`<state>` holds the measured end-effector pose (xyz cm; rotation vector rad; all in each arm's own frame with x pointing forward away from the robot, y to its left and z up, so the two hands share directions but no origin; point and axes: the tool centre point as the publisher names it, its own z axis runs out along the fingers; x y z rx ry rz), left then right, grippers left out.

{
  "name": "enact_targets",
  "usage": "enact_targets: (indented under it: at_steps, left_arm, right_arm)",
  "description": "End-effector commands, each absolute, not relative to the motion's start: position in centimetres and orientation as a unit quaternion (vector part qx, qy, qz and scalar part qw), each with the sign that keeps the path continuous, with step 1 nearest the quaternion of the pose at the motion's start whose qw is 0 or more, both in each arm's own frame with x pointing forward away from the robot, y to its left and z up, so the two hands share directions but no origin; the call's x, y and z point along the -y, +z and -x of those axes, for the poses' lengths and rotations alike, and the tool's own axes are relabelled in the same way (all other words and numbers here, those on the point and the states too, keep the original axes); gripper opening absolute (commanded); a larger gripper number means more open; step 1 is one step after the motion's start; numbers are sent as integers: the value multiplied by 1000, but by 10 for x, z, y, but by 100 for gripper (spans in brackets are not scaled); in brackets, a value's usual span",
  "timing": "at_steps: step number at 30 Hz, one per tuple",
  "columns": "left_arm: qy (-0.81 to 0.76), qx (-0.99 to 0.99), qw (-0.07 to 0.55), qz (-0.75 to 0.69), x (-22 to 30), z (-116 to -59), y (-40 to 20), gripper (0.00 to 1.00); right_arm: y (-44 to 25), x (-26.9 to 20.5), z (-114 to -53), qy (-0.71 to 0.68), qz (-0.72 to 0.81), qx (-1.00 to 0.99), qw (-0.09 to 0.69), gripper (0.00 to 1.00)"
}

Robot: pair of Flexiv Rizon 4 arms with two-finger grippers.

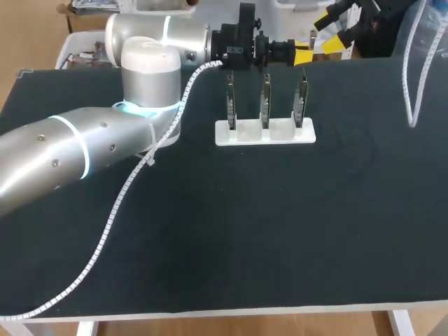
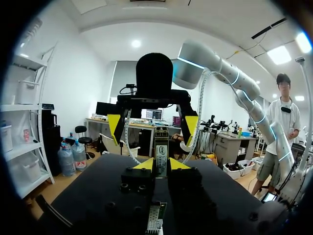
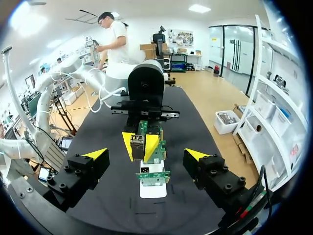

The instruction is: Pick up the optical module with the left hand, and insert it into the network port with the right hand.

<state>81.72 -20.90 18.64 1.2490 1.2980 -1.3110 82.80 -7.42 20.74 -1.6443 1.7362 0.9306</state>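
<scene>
In the left wrist view my left gripper [image 2: 162,164] is shut on the optical module [image 2: 161,157], a slim metal block held upright between its yellow tips. In the head view the left gripper [image 1: 305,55] hangs behind and above the white holder [image 1: 264,133], over its right end. My right gripper [image 1: 330,33] faces it from the table's far side, open wide and empty. Seen from the right wrist, the right gripper [image 3: 146,155] stands open, with the module [image 3: 137,146] ahead of it in the left gripper's tips. Three upright port boards [image 1: 265,101] stand in the holder.
A white ribbed cable [image 1: 105,231] from my left arm trails across the black table [image 1: 280,231] to its front left corner. Another looped cable [image 1: 418,77] hangs at the far right. The white holder [image 3: 153,188] lies below and in front of the left gripper.
</scene>
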Motion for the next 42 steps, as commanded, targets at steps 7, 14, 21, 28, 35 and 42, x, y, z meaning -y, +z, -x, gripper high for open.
enact_targets:
  at_steps: [7, 14, 21, 28, 35, 42]
  left_arm:
    - [-529, -522, 440, -504, 209, -819, 186, 0]
    - [-529, -522, 440, -504, 209, -819, 186, 0]
    - [-529, -522, 440, -504, 209, -819, 186, 0]
    - [-529, -522, 440, -504, 209, -819, 186, 0]
    - [-529, -522, 440, -504, 209, -819, 186, 0]
    - [-529, -522, 440, -504, 209, -819, 186, 0]
  right_arm:
    - [208, 73, -831, 354, 617, -645, 281, 100]
    - [213, 69, -831, 355, 618, -640, 287, 100]
    - [213, 65, -828, 358, 616, -640, 289, 100]
    - [215, 63, -827, 361, 616, -637, 291, 100]
    - [216, 59, -824, 363, 619, -634, 287, 100]
    - [216, 56, -824, 365, 621, -632, 286, 100]
